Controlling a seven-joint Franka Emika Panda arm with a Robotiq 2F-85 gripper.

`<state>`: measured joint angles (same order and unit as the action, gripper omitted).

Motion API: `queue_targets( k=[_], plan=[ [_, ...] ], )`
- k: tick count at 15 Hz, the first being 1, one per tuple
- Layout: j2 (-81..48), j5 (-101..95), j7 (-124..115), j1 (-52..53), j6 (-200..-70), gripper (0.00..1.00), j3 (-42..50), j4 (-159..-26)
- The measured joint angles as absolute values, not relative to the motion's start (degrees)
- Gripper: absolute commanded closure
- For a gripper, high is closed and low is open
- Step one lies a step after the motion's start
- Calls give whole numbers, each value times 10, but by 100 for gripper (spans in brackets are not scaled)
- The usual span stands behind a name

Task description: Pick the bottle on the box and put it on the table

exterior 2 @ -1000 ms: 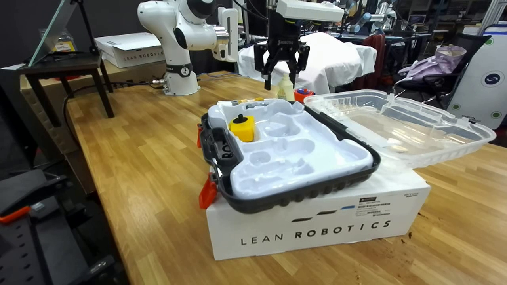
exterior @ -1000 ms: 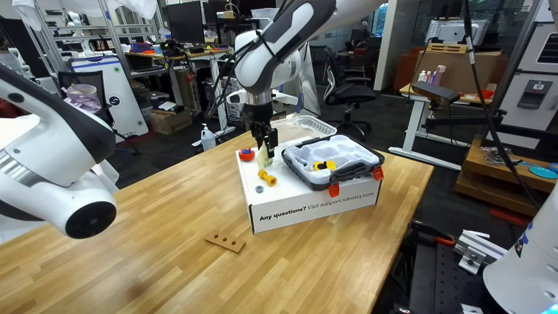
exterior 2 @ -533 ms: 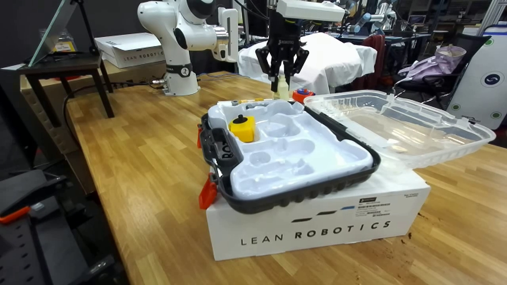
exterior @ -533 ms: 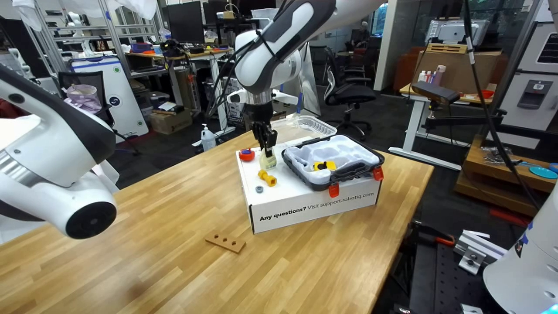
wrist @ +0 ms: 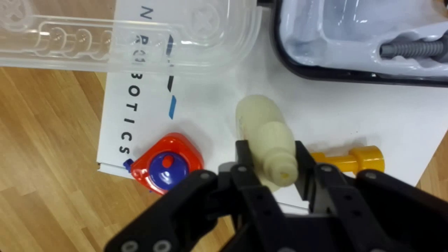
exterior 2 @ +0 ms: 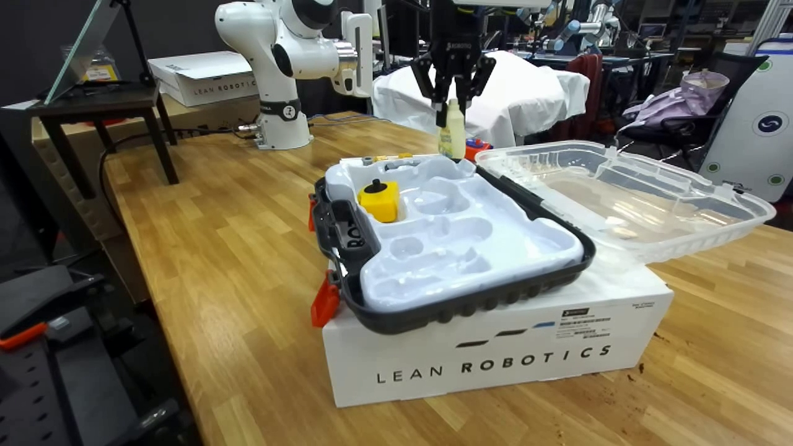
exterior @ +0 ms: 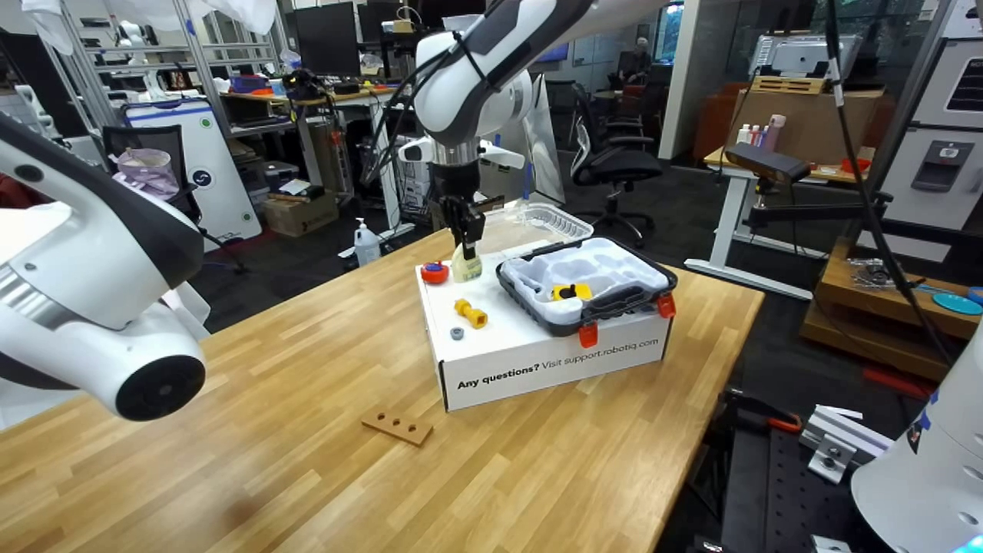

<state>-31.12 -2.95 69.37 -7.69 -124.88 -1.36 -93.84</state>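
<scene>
Down in the wrist view, the gripper (wrist: 273, 152) is narrowed right onto the bottle (wrist: 262, 122) and has it pinched, top end toward us, over the white box (wrist: 350, 115); can't tell if the base touches. Going round from the bottle: clear lid (wrist: 147, 42) at 10 to 11 o'clock, black case (wrist: 329, 73) at 1 to 2, yellow piece (wrist: 364, 159) at 3 to 4, red-and-blue piece (wrist: 168, 162) at 8 to 9. In an exterior view there's a tan strip (exterior: 398, 428) with three holes lying on the table (exterior: 307, 491), about 8 o'clock from the box, and the bottle's up around the box's 10 o'clock with the gripper pointing down at it. In an exterior view, a yellow block (exterior 2: 381, 205) sits inside the case at 10 o'clock, and the bottle's past the case toward 12, pretty much upright.
</scene>
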Motion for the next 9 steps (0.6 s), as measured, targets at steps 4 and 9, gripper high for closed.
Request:
queue_targets(
  k=[4, 9],
  plan=[
    [-288, -30, 692, -80, -1249, 92, -11, -937],
    [-274, -29, 690, -77, -1242, 92, -17, -948]
  ],
)
